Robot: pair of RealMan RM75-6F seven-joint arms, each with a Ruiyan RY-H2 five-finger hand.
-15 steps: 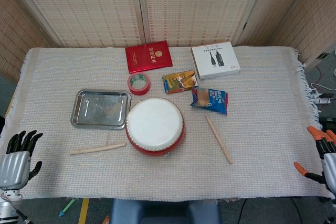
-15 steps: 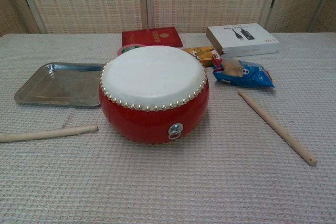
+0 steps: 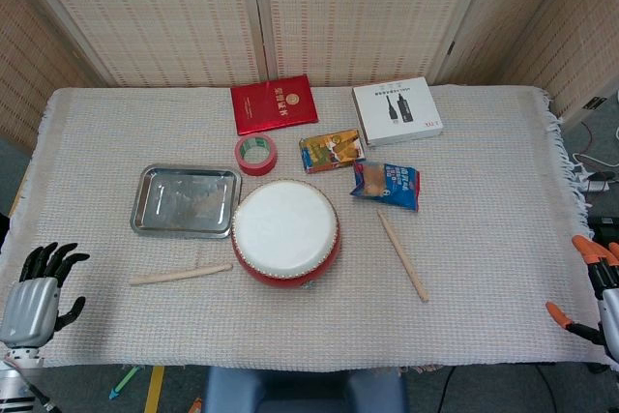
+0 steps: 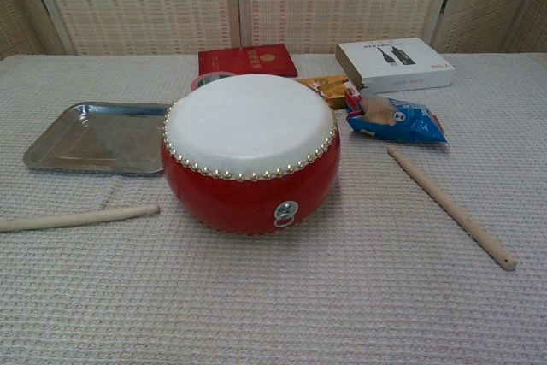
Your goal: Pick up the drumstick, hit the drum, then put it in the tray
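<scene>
A red drum (image 3: 285, 232) (image 4: 249, 150) with a white skin stands mid-table. One wooden drumstick (image 3: 181, 274) (image 4: 77, 217) lies flat to its left; a second drumstick (image 3: 402, 255) (image 4: 450, 206) lies to its right. A steel tray (image 3: 186, 200) (image 4: 94, 137) sits left of the drum, with nothing in it. My left hand (image 3: 35, 286) hovers at the table's near left corner, fingers apart, holding nothing. My right hand (image 3: 597, 295) shows at the far right edge, fingers spread and empty. Neither hand appears in the chest view.
Behind the drum lie a red tape roll (image 3: 256, 154), a red booklet (image 3: 275, 103), a white box (image 3: 397, 111), an orange snack pack (image 3: 331, 151) and a blue snack bag (image 3: 386, 184). A woven cloth (image 3: 484, 278) covers the table.
My left hand has shifted slightly down and right. My right hand has barely moved at the frame edge. The drum, sticks and tray have not moved.
</scene>
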